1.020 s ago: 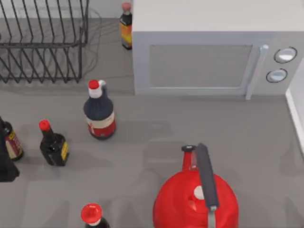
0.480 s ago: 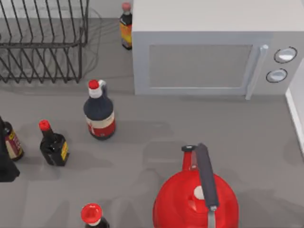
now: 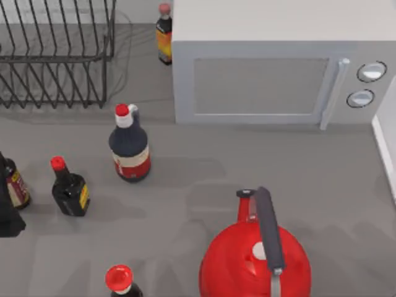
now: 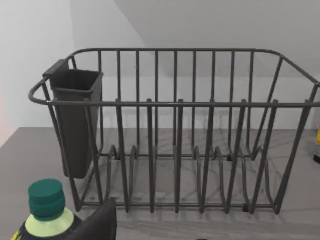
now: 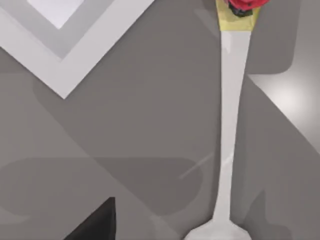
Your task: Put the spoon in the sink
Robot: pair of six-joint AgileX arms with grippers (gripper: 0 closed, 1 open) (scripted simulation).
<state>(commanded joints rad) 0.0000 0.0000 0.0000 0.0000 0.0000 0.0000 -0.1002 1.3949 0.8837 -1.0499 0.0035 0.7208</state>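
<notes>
Grey table (image 3: 322, 167) bears every item; items run from largest to smallest, each placed relative to the nearer jaws.

- Microwave (image 3: 260, 80): pale grey, door closed, at the far edge of the table.
- Wire dish rack (image 4: 175, 150): dark metal, directly ahead of the left gripper (image 4: 97, 225), with a dark cutlery cup (image 4: 75, 125) hung on one end wall.
- Red kettle (image 3: 253, 263): grey handle across its top, at the near edge of the table.
- Sink rim (image 5: 75, 47): a white corner ahead of the right gripper (image 5: 97, 225) and well apart from it.
- Dark sauce bottle (image 3: 130, 148): red cap, upright between rack and kettle. A smaller red-capped bottle (image 3: 69, 189) stands to its left.
- Green-capped bottle (image 4: 46, 210): just beside the left gripper.
- Spoon (image 5: 231, 125): pale, lying flat on the table outside the sink rim. Its bowl end is level with the right gripper and off to one side. Its handle runs straight away from the gripper toward a red-and-yellow object (image 5: 240, 11). Bare table separates spoon and gripper, so nothing grips the spoon.

Jaw state: only a dark wedge of each gripper is in frame, so how far either stands open cannot be told. Neither wedge touches any object.
</notes>
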